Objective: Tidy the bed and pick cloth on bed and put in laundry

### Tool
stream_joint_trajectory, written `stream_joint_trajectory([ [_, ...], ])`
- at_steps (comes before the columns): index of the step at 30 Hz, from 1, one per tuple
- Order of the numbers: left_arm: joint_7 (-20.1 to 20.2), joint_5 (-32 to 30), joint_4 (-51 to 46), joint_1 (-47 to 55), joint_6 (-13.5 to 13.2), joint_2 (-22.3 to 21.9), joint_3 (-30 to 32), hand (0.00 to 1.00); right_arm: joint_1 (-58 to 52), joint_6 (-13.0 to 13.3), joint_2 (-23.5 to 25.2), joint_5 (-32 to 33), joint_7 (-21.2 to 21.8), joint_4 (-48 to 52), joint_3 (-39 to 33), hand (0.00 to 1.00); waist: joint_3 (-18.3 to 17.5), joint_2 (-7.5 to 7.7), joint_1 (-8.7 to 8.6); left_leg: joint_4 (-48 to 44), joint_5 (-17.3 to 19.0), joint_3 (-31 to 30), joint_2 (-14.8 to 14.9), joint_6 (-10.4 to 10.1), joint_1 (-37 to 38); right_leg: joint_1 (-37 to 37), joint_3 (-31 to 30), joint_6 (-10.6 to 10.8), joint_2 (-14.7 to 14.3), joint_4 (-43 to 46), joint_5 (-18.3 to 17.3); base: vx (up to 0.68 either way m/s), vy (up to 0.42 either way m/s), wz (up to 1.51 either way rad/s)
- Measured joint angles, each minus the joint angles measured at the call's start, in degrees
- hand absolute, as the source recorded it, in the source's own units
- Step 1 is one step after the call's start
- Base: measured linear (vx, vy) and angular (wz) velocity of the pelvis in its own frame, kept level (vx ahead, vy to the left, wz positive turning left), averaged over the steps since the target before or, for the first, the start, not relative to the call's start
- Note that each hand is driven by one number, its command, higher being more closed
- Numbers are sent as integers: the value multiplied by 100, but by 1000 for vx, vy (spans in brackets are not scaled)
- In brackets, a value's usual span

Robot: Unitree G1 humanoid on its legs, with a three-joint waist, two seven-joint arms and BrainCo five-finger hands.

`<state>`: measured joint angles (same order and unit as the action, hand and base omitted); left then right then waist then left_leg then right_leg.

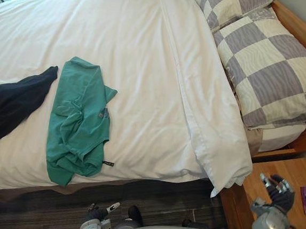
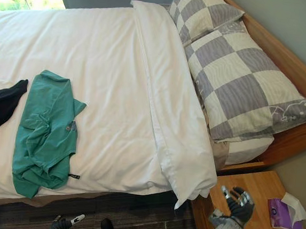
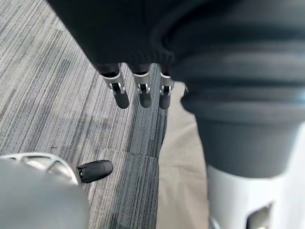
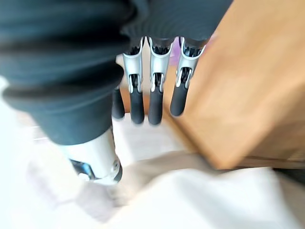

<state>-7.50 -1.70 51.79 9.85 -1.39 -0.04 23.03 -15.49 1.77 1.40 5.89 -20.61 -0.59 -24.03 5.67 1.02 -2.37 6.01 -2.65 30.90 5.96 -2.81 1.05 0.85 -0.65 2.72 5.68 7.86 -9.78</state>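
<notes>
A crumpled green shirt (image 1: 77, 119) lies on the white bed (image 1: 142, 49) near its front edge, left of centre. Beside it, at the left edge, lies a black cloth (image 1: 9, 102). My right hand (image 1: 279, 191) hovers over the wooden nightstand (image 1: 276, 179) at the lower right, fingers partly curled and holding nothing; the right wrist view shows those fingers (image 4: 155, 95) hanging loose. My left hand (image 3: 138, 86) hangs low over the carpet, fingers straight and empty.
A folded white duvet edge (image 1: 197, 97) runs down the bed's right side. Two grey checked pillows (image 1: 274, 71) lie against the wooden headboard. A purple tissue box (image 2: 283, 214) sits on the nightstand. Striped dark carpet (image 1: 150, 202) lies before the bed.
</notes>
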Motion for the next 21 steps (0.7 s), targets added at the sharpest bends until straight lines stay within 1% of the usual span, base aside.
stream_joint_trajectory([
  [2,1,-1,1,5,1,28,-35,0,206,57,2,13,-20,280,32,100,-13,18,0,0,-16,-22,0,-18,0,0,7,1,0,0,3,45,-4,3],
  [4,4,-2,3,7,3,49,-57,0,390,185,-1,104,-48,516,145,100,-20,24,-1,-2,-49,-82,-3,12,-8,0,55,1,0,2,3,43,-11,10],
  [5,4,-2,4,7,4,53,-65,0,443,198,-1,147,-50,560,176,100,-20,24,-2,-2,-57,-100,-4,13,-15,0,80,1,0,1,3,35,-16,16],
  [7,6,-3,13,7,10,122,-264,0,720,268,-8,373,-51,617,267,100,-26,10,-1,-4,-111,-234,-12,20,-65,11,167,1,1,0,3,20,-16,21],
  [8,10,-3,16,6,10,128,-283,0,823,282,-18,450,-52,617,280,100,-30,3,-2,-4,-122,-280,-16,22,-93,4,177,1,0,-3,3,8,-12,24],
  [10,8,-2,32,5,27,137,-287,0,1161,405,-82,837,-54,606,374,100,-31,-19,-5,-5,-167,-363,-21,33,-176,-31,263,0,2,-12,3,-7,-9,24],
  [12,6,4,87,-7,73,198,-395,0,1654,495,-317,1157,-59,559,608,100,16,-84,17,-8,-239,-496,-27,56,-272,-55,355,-1,-1,-11,3,-32,-5,27],
  [13,6,6,107,-7,75,231,-476,0,1807,507,-378,1213,-62,555,657,100,33,-112,27,-9,-256,-518,-28,62,-303,-72,362,-1,-2,-11,3,-57,3,20],
  [15,8,70,137,-25,81,272,-714,0,2524,620,-593,1339,-91,465,783,100,150,-262,34,-7,-343,-634,-42,103,-543,-285,403,-8,-2,28,0,-82,7,17],
  [16,10,108,137,-37,79,266,-758,0,2694,651,-653,1389,-102,421,800,100,205,-304,40,-7,-361,-644,-45,122,-600,-328,410,-14,-2,36,-4,-96,15,15],
  [18,10,198,148,-50,79,270,-956,0,3279,679,-861,1689,-130,195,890,100,427,-463,96,-11,-406,-646,-46,127,-794,-596,411,-60,3,234,-40,-102,24,8],
  [19,11,285,144,-66,75,268,-972,0,3407,679,-905,1803,-149,153,901,100,481,-497,139,-24,-422,-642,-46,130,-838,-683,410,-77,9,320,-60,-87,21,0],
  [20,9,368,132,-125,74,279,-1014,0,3600,680,-962,1927,-190,132,898,100,629,-533,199,-42,-450,-636,-49,133,-878,-814,402,-90,22,490,-108,-90,2,9],
  [21,9,508,103,-217,69,336,-1116,0,3854,688,-1013,2055,-227,136,896,100,808,-539,212,-198,-447,-650,-55,149,-1071,-1067,406,-90,67,832,-236,-89,-11,17],
])
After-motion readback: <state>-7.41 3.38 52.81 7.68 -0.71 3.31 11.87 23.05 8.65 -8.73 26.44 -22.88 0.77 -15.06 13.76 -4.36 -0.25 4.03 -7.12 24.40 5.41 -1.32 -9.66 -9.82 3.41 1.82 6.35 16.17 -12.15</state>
